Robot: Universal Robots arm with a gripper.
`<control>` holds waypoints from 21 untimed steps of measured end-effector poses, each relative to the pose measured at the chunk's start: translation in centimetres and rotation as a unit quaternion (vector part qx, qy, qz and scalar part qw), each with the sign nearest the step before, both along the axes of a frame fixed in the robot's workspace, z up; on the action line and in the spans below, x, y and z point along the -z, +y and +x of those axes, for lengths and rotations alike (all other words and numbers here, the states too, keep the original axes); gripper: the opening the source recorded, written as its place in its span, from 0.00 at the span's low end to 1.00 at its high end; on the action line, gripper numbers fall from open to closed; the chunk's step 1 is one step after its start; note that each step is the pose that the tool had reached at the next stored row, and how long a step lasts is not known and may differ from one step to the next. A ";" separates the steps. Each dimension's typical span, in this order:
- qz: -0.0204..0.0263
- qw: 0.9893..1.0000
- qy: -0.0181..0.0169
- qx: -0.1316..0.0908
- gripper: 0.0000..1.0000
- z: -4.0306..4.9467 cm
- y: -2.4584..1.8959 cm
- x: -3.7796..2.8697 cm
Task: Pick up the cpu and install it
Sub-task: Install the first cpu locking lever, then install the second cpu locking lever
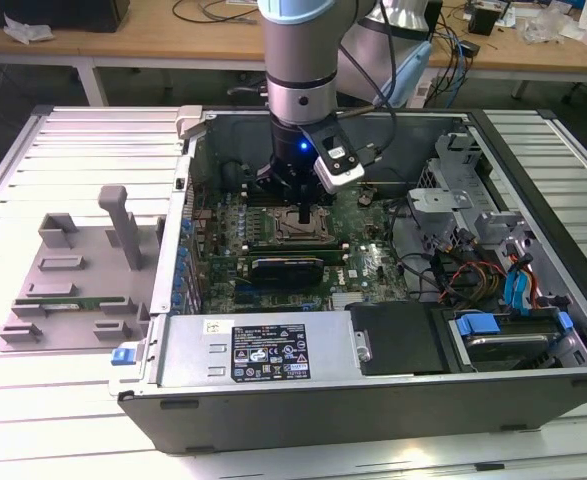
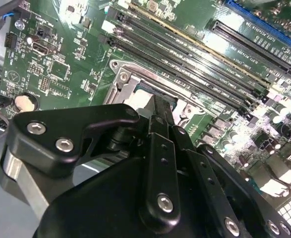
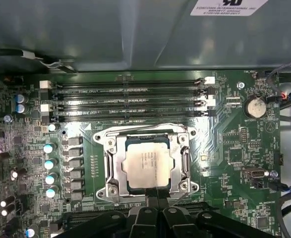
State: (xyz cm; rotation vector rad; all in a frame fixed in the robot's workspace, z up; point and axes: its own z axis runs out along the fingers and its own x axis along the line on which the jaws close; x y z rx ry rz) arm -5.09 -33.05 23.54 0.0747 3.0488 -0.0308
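The cpu (image 3: 147, 166), a flat square chip with a silver-grey top, lies flat inside the metal-framed socket (image 3: 113, 168) on the green motherboard (image 3: 234, 144). My gripper (image 3: 157, 193) stands at the chip's near edge with its two black fingers pressed together, shut, and nothing shows between them. In the second wrist view the gripper (image 2: 158, 104) reaches down to the socket frame (image 2: 125, 79) and hides most of the chip. In the exterior view the gripper (image 1: 305, 213) hangs straight down over the socket inside the open computer case (image 1: 373, 400).
Black memory slots (image 3: 130, 101) run beside the socket, and a row of capacitors (image 3: 50, 163) stands on its other side. Drive bays and cables (image 1: 463, 270) crowd the case at the exterior view's right. A grey parts fixture (image 1: 73, 280) sits outside the case, at the exterior view's left.
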 end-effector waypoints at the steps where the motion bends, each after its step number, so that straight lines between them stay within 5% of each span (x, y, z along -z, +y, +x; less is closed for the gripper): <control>1: 0.000 1.000 0.000 0.000 0.11 0.00 0.00 -0.19; 5: 0.000 1.000 0.001 -0.001 0.11 0.02 0.00 -1.48; 21: 0.000 1.000 0.001 -0.001 0.11 0.03 0.00 -1.69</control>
